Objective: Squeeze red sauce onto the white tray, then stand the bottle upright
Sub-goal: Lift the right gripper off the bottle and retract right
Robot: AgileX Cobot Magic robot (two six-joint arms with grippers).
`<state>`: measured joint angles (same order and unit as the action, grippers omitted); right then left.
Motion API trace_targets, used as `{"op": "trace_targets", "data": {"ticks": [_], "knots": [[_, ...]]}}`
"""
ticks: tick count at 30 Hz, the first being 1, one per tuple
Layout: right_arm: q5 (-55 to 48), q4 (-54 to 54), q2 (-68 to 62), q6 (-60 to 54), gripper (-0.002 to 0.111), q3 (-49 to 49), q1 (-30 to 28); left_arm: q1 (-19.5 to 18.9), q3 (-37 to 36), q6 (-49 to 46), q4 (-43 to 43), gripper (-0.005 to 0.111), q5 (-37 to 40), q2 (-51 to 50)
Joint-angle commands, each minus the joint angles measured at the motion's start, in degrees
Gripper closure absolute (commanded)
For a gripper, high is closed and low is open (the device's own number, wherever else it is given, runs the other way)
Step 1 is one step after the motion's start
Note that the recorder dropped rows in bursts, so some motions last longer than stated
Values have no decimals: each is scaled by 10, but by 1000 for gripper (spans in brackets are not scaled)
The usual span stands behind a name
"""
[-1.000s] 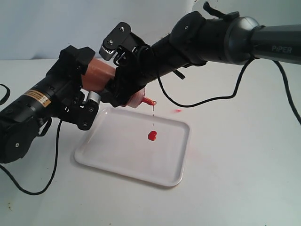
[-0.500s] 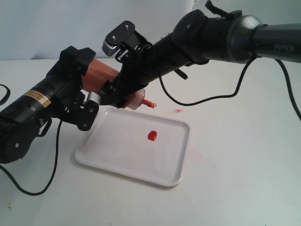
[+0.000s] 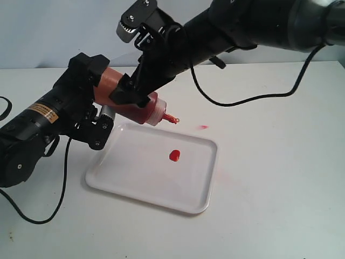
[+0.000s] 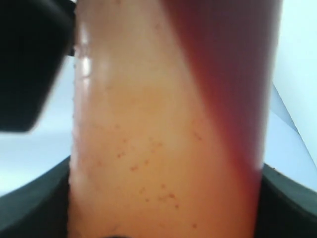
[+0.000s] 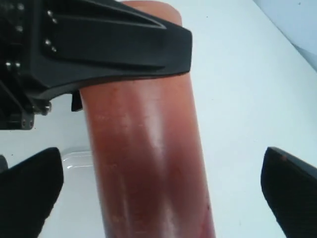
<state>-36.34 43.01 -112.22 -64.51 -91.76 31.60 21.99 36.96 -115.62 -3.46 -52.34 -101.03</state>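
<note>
The bottle [image 3: 151, 111] hangs tilted over the white tray [image 3: 141, 182], red nozzle [image 3: 171, 117] pointing down and to the right. My left gripper [image 3: 98, 93] is shut on its base end; the orange body [image 4: 168, 139] fills the left wrist view. My right gripper [image 3: 133, 86] hovers open just above the bottle's middle. Its fingertips [image 5: 29, 191] stand wide apart on either side of the bottle [image 5: 148, 163] without touching it. A small round blob of red sauce [image 3: 174, 155] lies near the tray's middle.
A tiny pale-red smear [image 3: 203, 127] marks the white table just beyond the tray's far right corner. Black cables trail from both arms across the table. One black finger of the left gripper [image 5: 114, 54] crosses the bottle in the right wrist view.
My right gripper has let go of the bottle and risen above it. The thin thread of sauce from the nozzle has stopped. The left arm and the bottle have held still.
</note>
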Motion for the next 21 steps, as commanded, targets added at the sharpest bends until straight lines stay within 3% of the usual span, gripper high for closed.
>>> {"op": "trace_targets", "data": {"ticks": [1,8,17,21], "knots": [[-6,-56,30,58,3,-2,-9,4,6,16,-9,107,-30,8],[-39,-131,70,186,12,-2,-52,4,6,61,-56,107,-29,8],[-70,-142,113,274,34,0,-121,4,2,124,-86,107,-14,8],[-85,-145,114,291,46,0,-139,4,-18,166,-80,107,-49,8]]}}
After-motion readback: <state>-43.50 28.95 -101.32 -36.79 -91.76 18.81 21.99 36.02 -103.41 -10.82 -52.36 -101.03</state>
